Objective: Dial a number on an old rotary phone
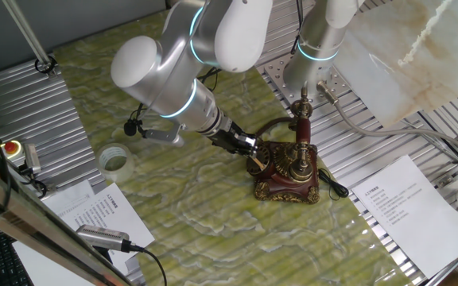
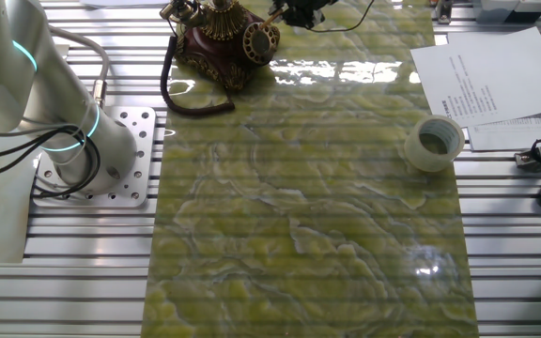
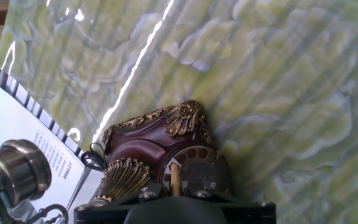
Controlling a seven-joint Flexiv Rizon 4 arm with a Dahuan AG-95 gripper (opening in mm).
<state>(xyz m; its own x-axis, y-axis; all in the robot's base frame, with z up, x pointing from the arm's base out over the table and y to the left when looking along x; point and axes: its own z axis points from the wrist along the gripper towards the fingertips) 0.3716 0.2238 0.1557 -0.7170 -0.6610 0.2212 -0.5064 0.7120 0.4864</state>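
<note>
Phone: ornate dark red-brown rotary phone with brass-gold trim (image 1: 286,171), standing on the green-yellow marbled mat (image 1: 205,214), at its edge nearest the arm's perforated base plate (image 2: 120,155).
Dial: round dark dial with finger holes (image 3: 197,168), on the phone's sloped front.
Handset: red-and-brass handset (image 1: 301,127) lying across the tall cradle on top of the phone.
Cord: black cord (image 2: 181,99) looping from the phone onto the mat.
Gripper: black two-finger gripper (image 1: 251,151) at the dial; a thin pale wooden stick (image 3: 174,180) juts from it, tip on the dial. The fingers are nearly together, closed on the stick.
Writing: printed white sheet (image 1: 408,206) just beside the phone, text too small to read; second printed sheet (image 1: 98,210) well apart, also unreadable.
Around: clear tape roll (image 1: 114,159) on the mat, well apart from the phone.
</note>
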